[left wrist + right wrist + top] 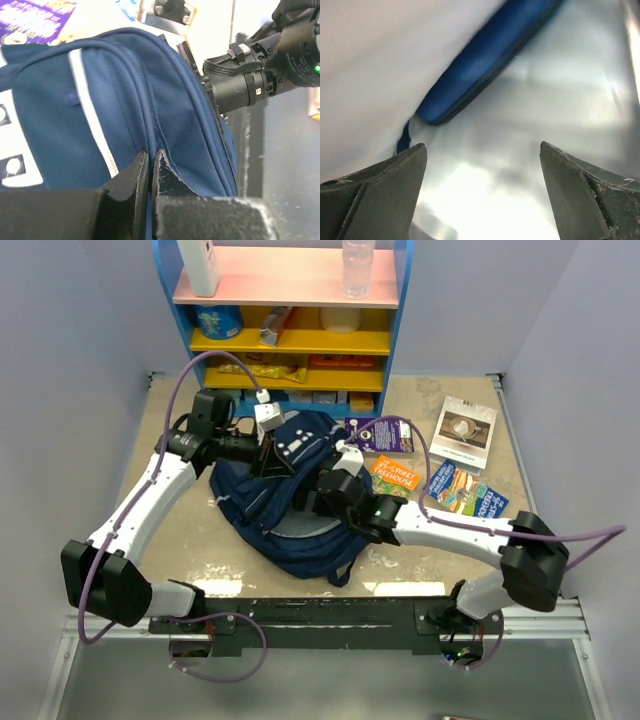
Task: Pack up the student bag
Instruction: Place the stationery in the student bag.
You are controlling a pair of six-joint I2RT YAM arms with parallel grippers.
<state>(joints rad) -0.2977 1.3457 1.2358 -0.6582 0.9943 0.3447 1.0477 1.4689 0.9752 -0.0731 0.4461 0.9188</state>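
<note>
The student bag point(285, 500), a navy backpack with a thin light stripe, lies in the middle of the table. My left gripper point(268, 455) is at the rim of its opening. In the left wrist view the gripper point(150, 167) is shut on a fold of the bag's blue fabric point(125, 100) along a seam. My right gripper point(308, 495) reaches into the bag's opening. In the right wrist view it point(482, 145) stands open with nothing between its fingers. It faces the pale grey lining point(545, 90) and a blue flat object point(485, 60) inside.
A blue shelf unit point(290, 340) with snacks and bottles stands at the back. To the right of the bag lie a purple book point(385, 435), an orange book point(395, 475), a white book point(465, 430) and colourful booklets point(470, 495). The right arm's wrist point(260, 75) shows beside the bag.
</note>
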